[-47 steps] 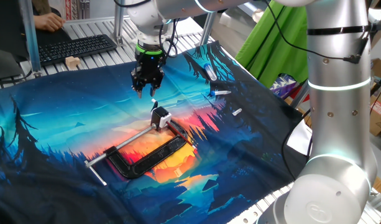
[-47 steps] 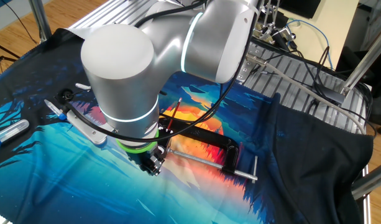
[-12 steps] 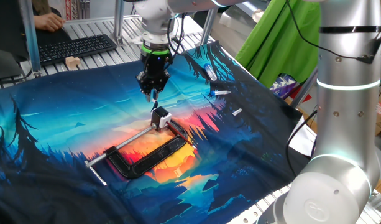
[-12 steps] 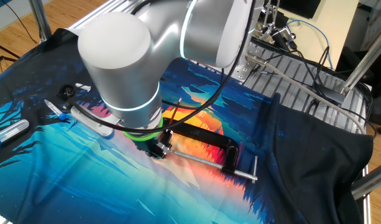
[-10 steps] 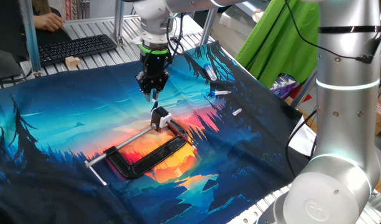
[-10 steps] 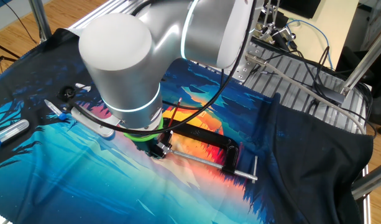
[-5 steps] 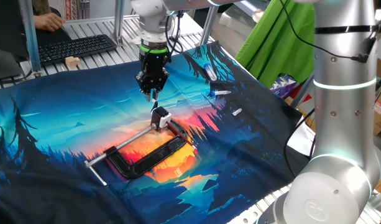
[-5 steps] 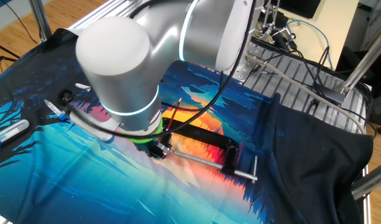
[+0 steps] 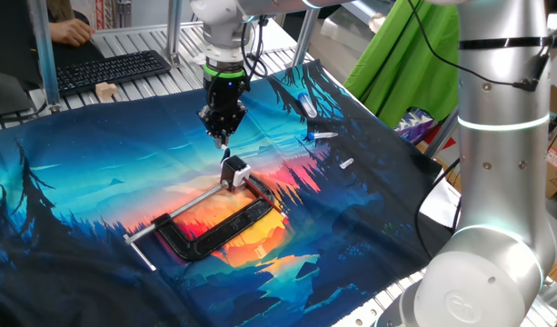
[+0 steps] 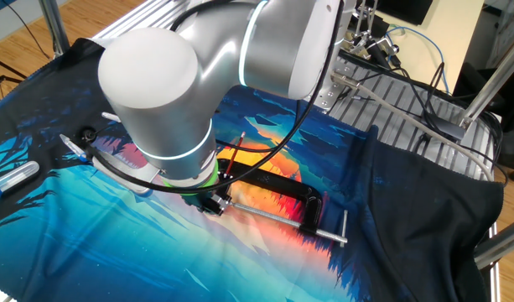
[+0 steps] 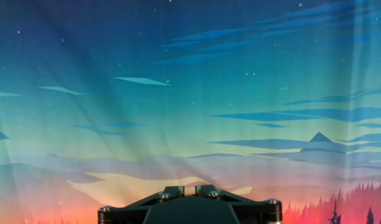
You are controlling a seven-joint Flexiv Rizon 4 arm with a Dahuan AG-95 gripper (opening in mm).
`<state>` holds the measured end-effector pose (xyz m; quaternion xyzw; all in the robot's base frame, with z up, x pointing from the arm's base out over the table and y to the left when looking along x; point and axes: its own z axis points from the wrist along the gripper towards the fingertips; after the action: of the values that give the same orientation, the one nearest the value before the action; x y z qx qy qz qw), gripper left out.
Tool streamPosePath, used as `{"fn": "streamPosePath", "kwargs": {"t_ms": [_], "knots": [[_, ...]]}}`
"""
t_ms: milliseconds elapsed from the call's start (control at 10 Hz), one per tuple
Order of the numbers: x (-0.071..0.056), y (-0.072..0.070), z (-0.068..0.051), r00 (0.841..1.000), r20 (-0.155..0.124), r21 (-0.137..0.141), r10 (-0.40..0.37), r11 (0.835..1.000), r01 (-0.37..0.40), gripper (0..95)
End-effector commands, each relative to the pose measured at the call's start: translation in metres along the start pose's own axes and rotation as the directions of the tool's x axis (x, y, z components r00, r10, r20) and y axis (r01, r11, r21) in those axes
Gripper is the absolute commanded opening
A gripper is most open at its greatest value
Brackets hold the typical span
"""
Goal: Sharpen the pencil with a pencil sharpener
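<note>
the gripper [image 9: 223,138] has shifted slightly, still above the sharpener [image 9: 233,172], and narrowed around the pencil [image 9: 224,143].

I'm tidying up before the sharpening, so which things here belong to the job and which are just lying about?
Job in hand:
pencil
sharpener
clamp
pincer

Lying about:
pens
white stub
keyboard
wooden block

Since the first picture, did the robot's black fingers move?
Yes. The black fingers shifted right, now hanging above the small white-topped pencil sharpener held in the black C-clamp.
</note>
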<state>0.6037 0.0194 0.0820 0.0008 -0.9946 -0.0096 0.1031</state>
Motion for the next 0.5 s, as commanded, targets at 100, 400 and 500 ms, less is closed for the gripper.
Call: {"fn": "streamPosePath", "kwargs": {"t_ms": [100, 400, 500], "knots": [[-0.0002, 0.0000, 0.0002, 1.000, -0.001, 0.000, 0.000, 1.000, 0.000, 0.0], [0.0007, 0.0013, 0.0005, 1.000, -0.006, -0.004, 0.016, 1.000, -0.016, 0.0], [0.0010, 0.0023, 0.0004, 1.000, -0.007, -0.007, 0.021, 1.000, -0.021, 0.0]]}}
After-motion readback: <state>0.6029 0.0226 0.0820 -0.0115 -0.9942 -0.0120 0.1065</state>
